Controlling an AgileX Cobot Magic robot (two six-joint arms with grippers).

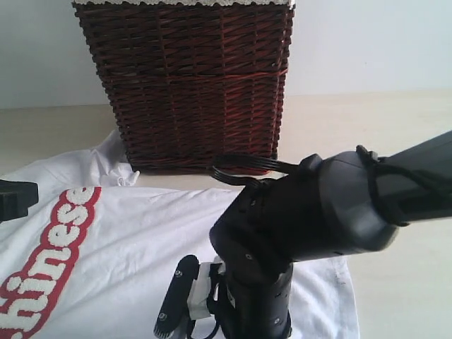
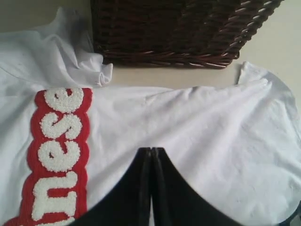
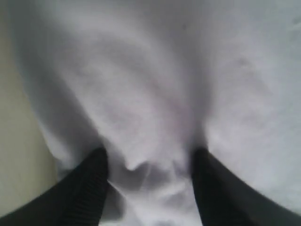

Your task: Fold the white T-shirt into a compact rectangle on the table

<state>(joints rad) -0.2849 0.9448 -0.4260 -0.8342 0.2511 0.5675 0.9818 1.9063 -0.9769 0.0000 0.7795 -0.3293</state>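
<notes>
The white T-shirt lies spread on the table, its fuzzy white letters edged in red running along the left side. A crumpled sleeve sits beside the basket. My left gripper hangs over the plain cloth next to the lettering, jaws pressed together with nothing between them. My right gripper is down on the shirt near its edge, fingers apart, and a small pucker of cloth lies loose between them. The right arm hides much of the shirt's right part.
A dark brown wicker basket with a white lace rim stands at the back, right behind the shirt. Bare table shows beside the shirt's edge and to the right of the basket. A black part of the left arm shows at the left edge.
</notes>
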